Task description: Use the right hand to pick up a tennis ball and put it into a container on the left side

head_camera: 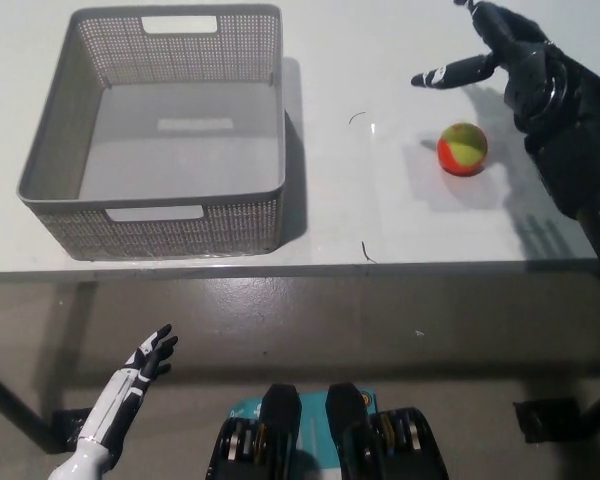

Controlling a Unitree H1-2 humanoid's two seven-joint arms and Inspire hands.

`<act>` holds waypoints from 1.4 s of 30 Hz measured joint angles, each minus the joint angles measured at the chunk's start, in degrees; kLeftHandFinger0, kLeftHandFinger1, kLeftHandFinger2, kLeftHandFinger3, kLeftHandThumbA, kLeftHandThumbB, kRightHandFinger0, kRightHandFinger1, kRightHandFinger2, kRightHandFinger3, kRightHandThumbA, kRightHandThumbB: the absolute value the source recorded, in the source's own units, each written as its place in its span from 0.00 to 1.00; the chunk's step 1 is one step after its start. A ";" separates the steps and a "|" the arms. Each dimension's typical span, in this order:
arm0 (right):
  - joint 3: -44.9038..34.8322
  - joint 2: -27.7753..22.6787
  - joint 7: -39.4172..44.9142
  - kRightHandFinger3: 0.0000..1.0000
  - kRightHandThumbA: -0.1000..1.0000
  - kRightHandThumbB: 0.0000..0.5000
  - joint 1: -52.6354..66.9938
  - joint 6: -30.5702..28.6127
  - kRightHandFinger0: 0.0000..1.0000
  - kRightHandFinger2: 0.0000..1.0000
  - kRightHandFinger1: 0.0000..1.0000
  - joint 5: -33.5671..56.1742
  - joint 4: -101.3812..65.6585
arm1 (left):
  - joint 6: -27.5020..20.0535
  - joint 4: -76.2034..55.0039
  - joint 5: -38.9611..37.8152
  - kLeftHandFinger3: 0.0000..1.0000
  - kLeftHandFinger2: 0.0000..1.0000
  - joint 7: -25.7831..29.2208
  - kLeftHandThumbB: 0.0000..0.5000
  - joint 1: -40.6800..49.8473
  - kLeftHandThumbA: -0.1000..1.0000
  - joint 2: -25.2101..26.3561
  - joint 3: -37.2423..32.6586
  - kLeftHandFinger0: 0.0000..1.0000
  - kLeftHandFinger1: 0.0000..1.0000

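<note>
Black right hand over the worktop's right end, tennis ball lying free beside it.

The right hand (515, 62) hangs above the far right part of the white worktop (380, 210) with fingers (450, 74) spread and nothing in its grip — one finger points toward the worktop's middle. The tennis ball (462, 148), yellow-green and orange-red, rests on the worktop near the right edge, just toward the front edge from that hand and not touching it. The grey mesh container (160, 130) sits at the worktop's left end, close to the front edge, well apart from the ball. The white left hand (130, 385) rests below the worktop's front edge at lower left — fingers apart, holding nothing.
</note>
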 measured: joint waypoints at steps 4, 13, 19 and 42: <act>0.08 0.67 -0.27 1.00 0.96 1.00 -0.11 -0.90 1.00 1.00 1.00 0.08 2.92 | 0.00 -0.01 -0.01 1.00 1.00 0.00 0.64 0.00 1.00 0.03 0.00 1.00 1.00; 0.37 1.87 -1.47 1.00 0.99 1.00 -0.31 -3.61 1.00 1.00 1.00 0.78 9.85 | 0.00 -0.15 0.09 1.00 1.00 0.00 0.64 0.17 1.00 0.18 0.00 1.00 1.00; 0.57 2.30 -1.62 1.00 0.98 1.00 -0.45 -4.11 1.00 1.00 1.00 1.44 12.70 | 0.00 -0.15 0.07 1.00 1.00 0.00 0.63 0.40 1.00 0.36 0.02 1.00 1.00; 1.38 2.51 -1.69 1.00 0.93 1.00 -0.64 -4.41 1.00 1.00 1.00 3.51 17.34 | 0.00 -0.89 0.00 1.00 1.00 0.00 0.62 0.58 1.00 0.75 0.31 1.00 1.00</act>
